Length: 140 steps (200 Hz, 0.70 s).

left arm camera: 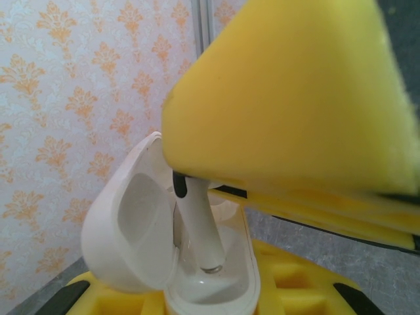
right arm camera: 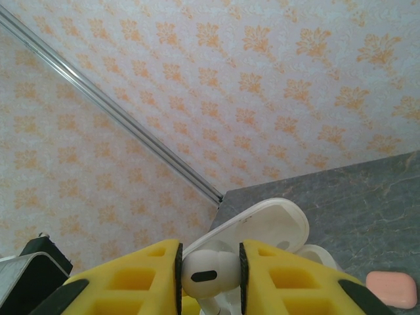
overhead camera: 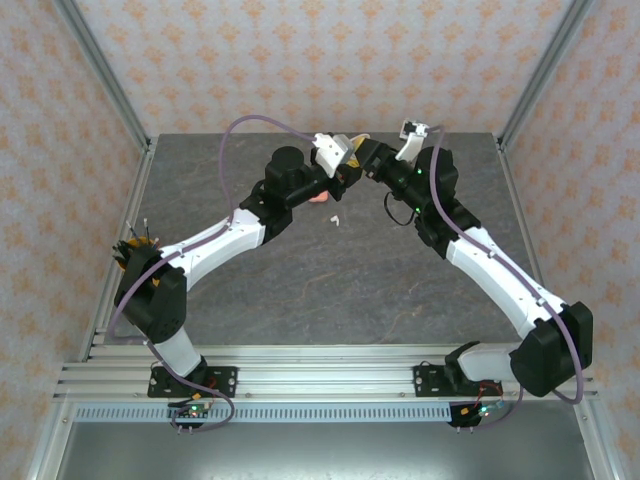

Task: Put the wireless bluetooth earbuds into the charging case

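Right tool [right arm camera: 209, 283] clamps white earbud [right arm camera: 205, 270], stem down in open charging case [left arm camera: 125, 223] clamped by left tool [left arm camera: 211, 306]. On surface [overhead camera: 350, 290], from the tools: coral case [right arm camera: 390, 289] at 7 o'clock, loose earbud [overhead camera: 335, 218] at 6.

Top camera: high overhead, well back from the white case [left arm camera: 125, 230], looking down. Both wrist cameras: very close to that case, which both show.

Open tabletop [overhead camera: 380, 290] between left arm [overhead camera: 215, 240] and right arm [overhead camera: 490, 265], loose white earbud [overhead camera: 334, 219] (coral case [overhead camera: 318, 197] nearby) at mid-table.
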### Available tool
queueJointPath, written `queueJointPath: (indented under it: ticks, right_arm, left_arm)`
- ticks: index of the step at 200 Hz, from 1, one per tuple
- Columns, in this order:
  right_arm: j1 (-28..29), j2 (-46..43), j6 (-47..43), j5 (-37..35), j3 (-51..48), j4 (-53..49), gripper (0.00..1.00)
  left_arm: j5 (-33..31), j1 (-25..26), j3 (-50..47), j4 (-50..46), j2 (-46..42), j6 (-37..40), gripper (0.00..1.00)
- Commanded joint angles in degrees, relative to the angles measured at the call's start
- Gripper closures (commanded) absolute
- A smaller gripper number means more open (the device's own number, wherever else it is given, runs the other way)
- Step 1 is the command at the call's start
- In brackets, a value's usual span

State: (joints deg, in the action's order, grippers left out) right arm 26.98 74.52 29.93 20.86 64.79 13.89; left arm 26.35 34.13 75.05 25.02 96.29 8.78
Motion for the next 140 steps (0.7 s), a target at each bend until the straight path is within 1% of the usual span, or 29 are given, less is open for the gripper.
queueJointPath:
  ticks: [1,95,140]
  right_arm:
    - [0.6,1.1,-1.1,0.7,-0.1,0.8,0.73]
    - [1.1,1.2,-6.3,0.3,-0.8,-4.7,0.73]
    - [1.2,2.6,-8.9,0.5,1.0,-8.6,0.73]
  left_arm:
    - [0.8,0.6,2.2,2.9,-0.1,-1.1,1.0]
    - [0.9,0.7,3.4,2.5,0.2,-1.3,1.0]
    - [1.0,0.8,3.7,2.3,0.3,-1.4,1.0]
